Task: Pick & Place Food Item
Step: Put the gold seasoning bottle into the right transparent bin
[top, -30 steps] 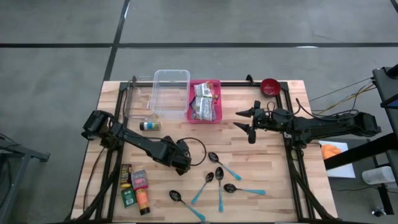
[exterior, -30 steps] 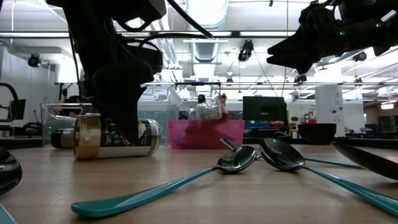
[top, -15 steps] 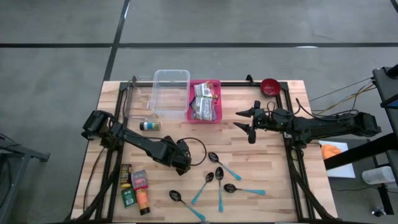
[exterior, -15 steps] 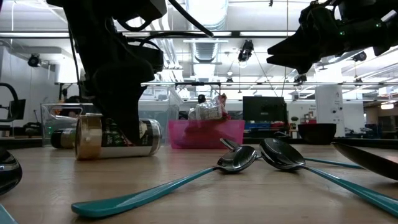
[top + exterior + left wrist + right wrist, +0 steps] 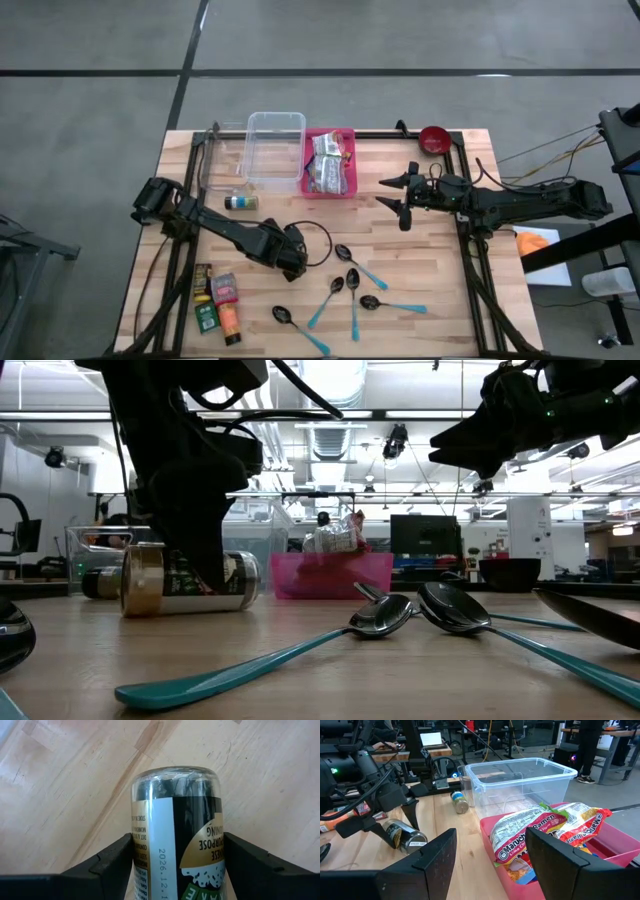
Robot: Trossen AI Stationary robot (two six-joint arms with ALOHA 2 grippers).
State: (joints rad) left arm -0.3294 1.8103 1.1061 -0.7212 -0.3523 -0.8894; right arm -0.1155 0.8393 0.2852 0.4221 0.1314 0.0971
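Grasp step: left gripper [image 5: 175, 865] jaws narrow around lying seasoning jar [image 5: 176, 832], btw the fingers; next squeeze, lift. Right gripper [image 5: 490, 855] jaws wide, empty.

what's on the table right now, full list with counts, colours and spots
clear bin: 1, see-through, far edge, left of the pink one
pink bin: 1, far edge, holds ramen packs
red bowl: 1, far right corner
small jar: 1, lying near the clear bin
spice jar: 1, dark label, gold cap, lying between the left tool's fingers
spoons: 5, teal handles, near middle
packets: several, mixed colours, near left corner
left tool: around the spice jar, closing
right tool: open, raised at right, empty
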